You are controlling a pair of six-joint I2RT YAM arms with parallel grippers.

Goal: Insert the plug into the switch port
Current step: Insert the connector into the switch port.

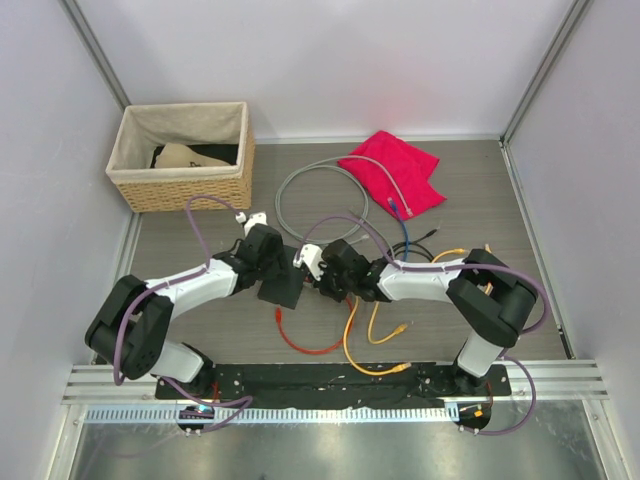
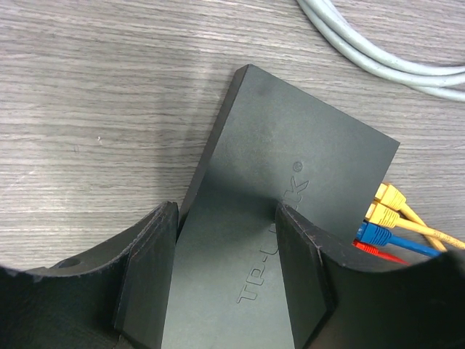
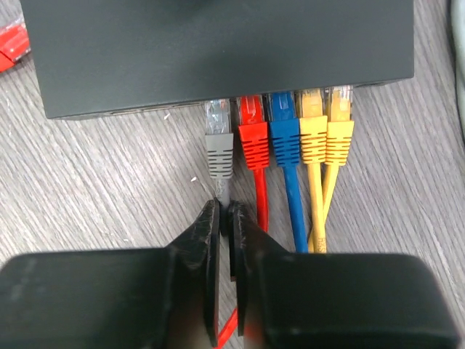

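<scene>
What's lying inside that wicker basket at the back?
In the basket, lined with pale cloth, lies something beige against a dark bottom. What it is, and anything under it or behind the near wall, cannot be seen.

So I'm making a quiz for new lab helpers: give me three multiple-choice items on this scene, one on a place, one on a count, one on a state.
1. Where is the red cloth?
A. in the basket
B. on the table, far right
C. under the switch

2. How many yellow plugs sit at the switch?
A. one
B. two
C. four

3. The right gripper is:
A. wide open
B. pinching the grey cable
C. out of view

Answers: 1 B, it lies beyond the cables; 2 B, two side by side; 3 B, fingers pressed on the cable behind the grey plug.
</scene>
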